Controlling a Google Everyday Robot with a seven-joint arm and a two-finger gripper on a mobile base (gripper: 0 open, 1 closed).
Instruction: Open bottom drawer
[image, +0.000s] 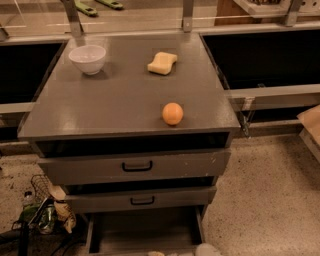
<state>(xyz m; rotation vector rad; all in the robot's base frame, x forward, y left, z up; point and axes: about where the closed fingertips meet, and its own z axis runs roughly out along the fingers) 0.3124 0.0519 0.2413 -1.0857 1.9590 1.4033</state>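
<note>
At the foot of the cabinet (125, 100), the bottom drawer (145, 231) sits drawn out beneath the two upper drawers. Its grey floor is exposed and its front panel is lost at the lower edge of the view, so it is judged largely open. The gripper (206, 249) shows only as a pale shape at that edge, near the drawer's front right corner, low and close in, probably there for the handle; open or closed cannot be told.
</note>
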